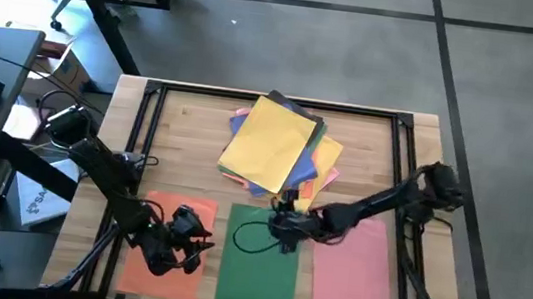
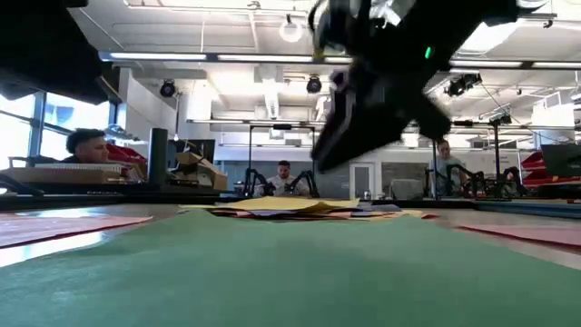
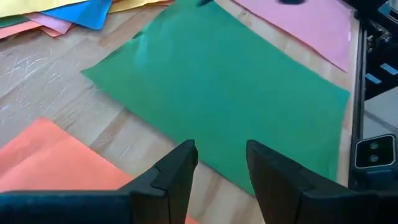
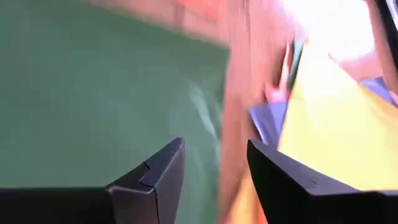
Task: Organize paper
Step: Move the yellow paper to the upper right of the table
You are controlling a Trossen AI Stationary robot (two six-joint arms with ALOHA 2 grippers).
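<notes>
A loose pile of coloured paper (image 1: 275,145) with a yellow sheet on top lies flat on the table's far middle. Three single sheets lie flat along the near edge: orange (image 1: 166,254) at the left, green (image 1: 258,264) in the middle, pink (image 1: 353,270) at the right. My left gripper (image 1: 200,246) hovers open over the orange sheet's right edge, facing the green sheet (image 3: 230,93). My right gripper (image 1: 281,228) is open above the green sheet's far edge, close to the pile's near corner (image 4: 336,124). In the low view it (image 2: 325,162) hangs clear of the green sheet.
A black metal frame (image 1: 145,116) runs along the table's left, far and right sides. A thin black cable loop (image 1: 242,235) hangs over the green sheet. Bare wood shows at the far left (image 1: 188,131). People sit in the room beyond the table (image 2: 86,145).
</notes>
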